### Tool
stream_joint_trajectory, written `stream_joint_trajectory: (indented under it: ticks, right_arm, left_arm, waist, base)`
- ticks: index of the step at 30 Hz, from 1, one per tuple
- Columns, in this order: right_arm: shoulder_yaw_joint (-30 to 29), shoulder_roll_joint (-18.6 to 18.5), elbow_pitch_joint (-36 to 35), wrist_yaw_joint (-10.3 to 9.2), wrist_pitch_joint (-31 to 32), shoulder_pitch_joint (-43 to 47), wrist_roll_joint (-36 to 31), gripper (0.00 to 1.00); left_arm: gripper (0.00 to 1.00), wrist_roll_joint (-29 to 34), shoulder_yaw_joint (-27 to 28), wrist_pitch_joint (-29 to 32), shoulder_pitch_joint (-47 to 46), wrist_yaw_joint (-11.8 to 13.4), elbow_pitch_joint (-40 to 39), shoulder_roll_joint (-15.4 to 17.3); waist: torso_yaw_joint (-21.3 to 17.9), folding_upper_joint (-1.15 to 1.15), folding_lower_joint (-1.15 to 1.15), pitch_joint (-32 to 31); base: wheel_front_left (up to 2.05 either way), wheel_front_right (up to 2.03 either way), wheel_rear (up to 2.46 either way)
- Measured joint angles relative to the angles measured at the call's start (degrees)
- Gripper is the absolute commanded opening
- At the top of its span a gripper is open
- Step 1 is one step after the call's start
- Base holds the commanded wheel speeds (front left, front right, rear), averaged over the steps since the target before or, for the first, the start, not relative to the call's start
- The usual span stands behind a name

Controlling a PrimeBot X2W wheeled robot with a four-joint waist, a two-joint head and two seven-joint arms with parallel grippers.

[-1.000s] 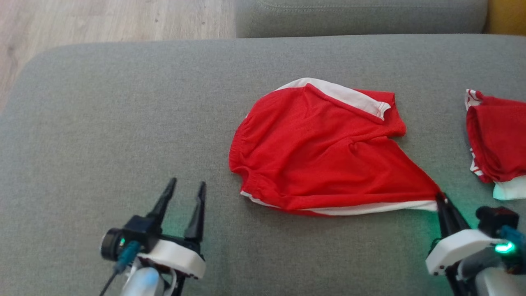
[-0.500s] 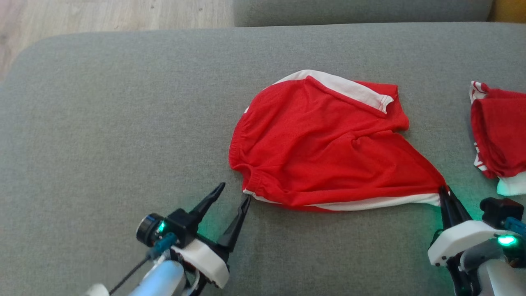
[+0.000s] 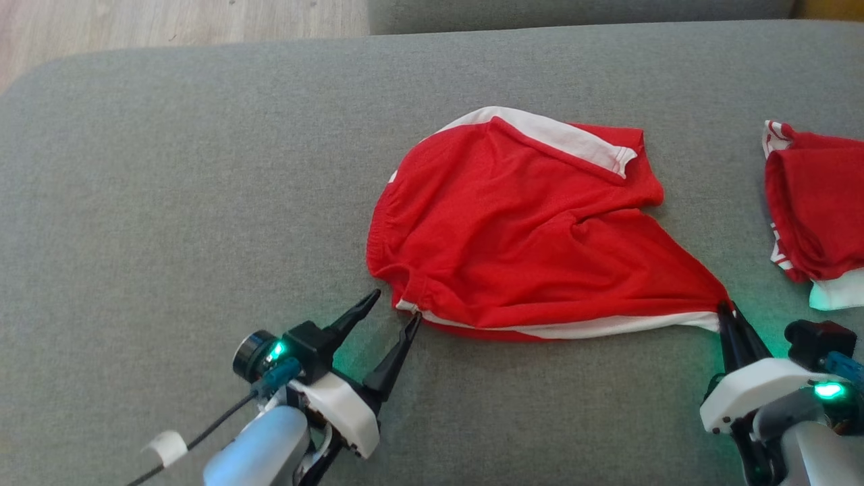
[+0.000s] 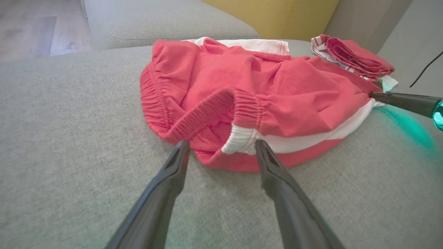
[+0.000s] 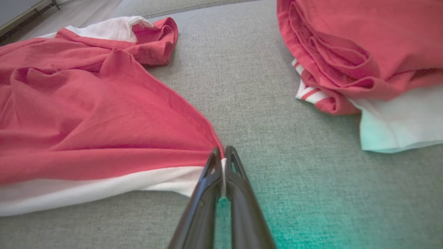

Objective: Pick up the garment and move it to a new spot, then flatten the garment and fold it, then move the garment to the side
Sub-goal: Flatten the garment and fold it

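Your garment [image 3: 526, 236], the red shorts with white trim, lies rumpled on the grey sofa cushion [image 3: 169, 169]. The right end effector [image 3: 727, 310] is at the garment's near right corner, fingers pinched tight on the white hem [image 3: 607, 327], and the red cloth runs taut into that pinch. The left end effector [image 3: 398, 304] sits at the garment's near left corner, fingers spread wide and holding nothing. From the head view, one tip meets the white edge and the other hangs just off the cloth.

Now the left wrist view gives you more. The gathered elastic waistband [image 4: 207, 110] curls up in a loop right between the two tips, one tip against the red fold, the other against the white stripe. At the garment's far end you catch the other arm's dark fingers.

The right wrist view shows you the grip itself, a thin sliver of white cloth clamped between the closed fingers. It also shows a second red garment [image 5: 349, 52], folded, beside your garment and apart from it, with bare cushion between them.
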Motion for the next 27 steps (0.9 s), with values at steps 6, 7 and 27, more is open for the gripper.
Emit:
stream_joint_trajectory:
  ticks: [6,7,27]
  right_arm:
    - [-0.01,0.0,0.19,0.01,0.0,-0.01,-0.46,0.0]
    - [0.0,0.0,0.23,0.0,0.0,-0.01,-0.47,0.0]
    - [0.43,0.01,0.76,0.01,0.0,-1.15,-1.53,0.0]
  left_arm:
    - [1.0,-1.4,-1.0,0.0,-0.63,0.0,-1.07,0.3]
    - [1.0,-1.54,-1.01,0.0,-0.64,0.0,-1.42,0.33]
    - [0.0,-5.06,-5.68,0.0,-1.8,0.0,-3.32,1.8]
  waist:
    - [-0.06,0.0,0.0,0.0]
    - [-0.06,0.0,0.0,0.01]
    - [-0.1,0.0,0.0,0.61]
  base:
    - [0.0,0.0,0.0]
    - [0.0,0.0,0.0]
    - [0.0,0.0,0.0]
